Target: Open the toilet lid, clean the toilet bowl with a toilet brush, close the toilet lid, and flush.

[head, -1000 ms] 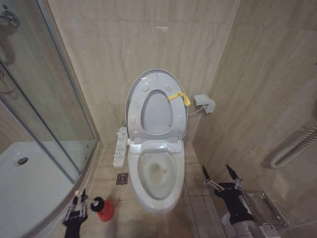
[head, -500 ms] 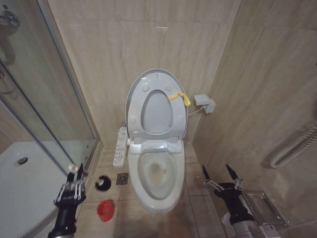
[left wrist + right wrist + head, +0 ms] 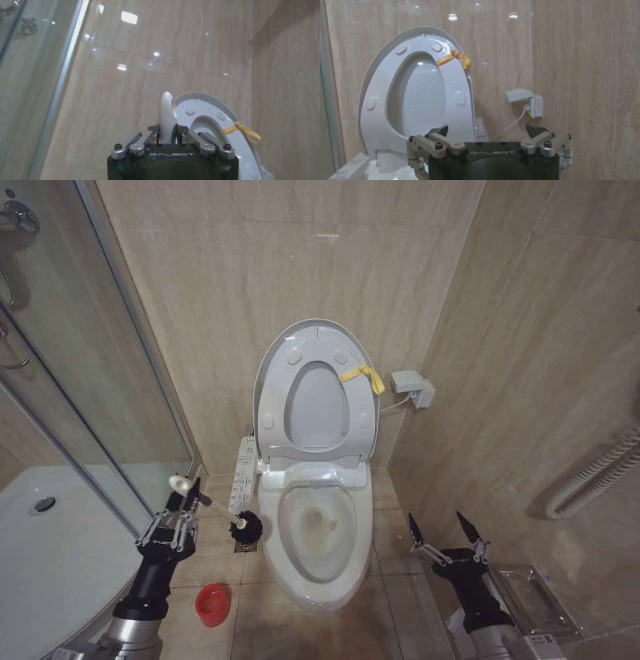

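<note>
One thin white-handled toilet brush [image 3: 213,509] sits clamped in my left tool [image 3: 170,530], dark head just beside the stained white ceramic toilet bowl [image 3: 318,530], lid [image 3: 318,385] raised; next, I judge, swing it in, right tool [image 3: 445,532] spread idle.

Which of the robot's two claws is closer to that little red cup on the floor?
Left. The left gripper, shut on the toilet brush, hangs well above the red cup, off to one side. The right gripper waits open across the toilet bowl, far from it.
</note>
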Available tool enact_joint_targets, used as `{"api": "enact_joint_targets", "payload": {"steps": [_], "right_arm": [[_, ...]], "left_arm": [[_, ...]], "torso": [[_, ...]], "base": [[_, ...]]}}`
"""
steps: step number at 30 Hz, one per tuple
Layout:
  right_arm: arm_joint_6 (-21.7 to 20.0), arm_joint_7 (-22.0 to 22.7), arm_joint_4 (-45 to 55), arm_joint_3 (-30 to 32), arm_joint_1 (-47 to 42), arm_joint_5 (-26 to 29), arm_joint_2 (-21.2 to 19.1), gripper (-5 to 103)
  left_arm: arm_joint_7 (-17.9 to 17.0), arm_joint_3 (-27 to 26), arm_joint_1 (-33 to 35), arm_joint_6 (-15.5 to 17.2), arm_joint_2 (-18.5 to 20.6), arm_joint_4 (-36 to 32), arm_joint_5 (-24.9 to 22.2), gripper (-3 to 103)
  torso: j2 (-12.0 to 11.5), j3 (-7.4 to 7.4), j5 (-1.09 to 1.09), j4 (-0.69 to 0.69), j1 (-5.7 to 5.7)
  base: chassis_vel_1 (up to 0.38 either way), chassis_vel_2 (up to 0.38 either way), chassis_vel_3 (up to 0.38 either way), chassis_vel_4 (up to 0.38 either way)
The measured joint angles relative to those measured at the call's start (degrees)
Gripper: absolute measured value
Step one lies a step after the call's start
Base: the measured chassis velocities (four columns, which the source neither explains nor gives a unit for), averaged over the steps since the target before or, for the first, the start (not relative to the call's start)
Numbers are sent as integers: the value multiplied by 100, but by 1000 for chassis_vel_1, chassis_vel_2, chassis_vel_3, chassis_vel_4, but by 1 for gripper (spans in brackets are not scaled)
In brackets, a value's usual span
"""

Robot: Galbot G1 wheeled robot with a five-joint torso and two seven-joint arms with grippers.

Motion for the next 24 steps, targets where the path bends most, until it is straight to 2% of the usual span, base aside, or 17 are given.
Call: {"api": "enact_joint_targets", "payload": {"steps": [3, 7, 8, 10, 13, 14, 15, 22, 24], "right_arm": [[0, 0, 0, 0, 0, 0, 0, 100], [0, 0, 0, 0, 0, 0, 0, 100], [0, 0, 0, 0, 0, 0, 0, 100], [0, 0, 0, 0, 0, 0, 0, 100], [0, 0, 1, 0, 0, 0, 0, 100], [0, 0, 1, 0, 0, 0, 0, 100], [0, 0, 0, 0, 0, 0, 0, 100], [0, 0, 0, 0, 0, 0, -1, 100], [0, 0, 0, 0, 0, 0, -1, 100]], "left_arm": [[67, 31, -176, -8, 106, 174, -85, 22], [471, 84, -548, -111, 416, 630, -362, 22], [471, 84, -548, -111, 416, 630, -362, 22], [655, 119, -638, -201, 512, 800, -495, 22], [1194, 191, -898, -330, 612, 1077, -804, 22], [1194, 191, -898, -330, 612, 1077, -804, 22], [1506, 292, -1159, -395, 666, 1335, -910, 22], [1887, 772, -1809, -443, 867, 2108, -985, 22], [1997, 1132, -2278, -464, 981, 2720, -1007, 22]], "torso": [[0, 0, -1, 1, 0], [0, 0, -1, -1, 0], [0, 0, -1, -1, 0], [0, 0, -1, 0, 0], [0, 0, -1, 2, 0], [0, 0, -1, 2, 0], [0, 0, 0, 0, 0], [0, 0, -1, 0, 0], [0, 0, 0, 0, 0]], "base": [[0, 0, 0, 0], [0, 0, 0, 0], [0, 0, 0, 0], [0, 0, 0, 0], [0, 0, 0, 0], [0, 0, 0, 0], [0, 0, 0, 0], [0, 0, 0, 0], [0, 0, 0, 0]]}}
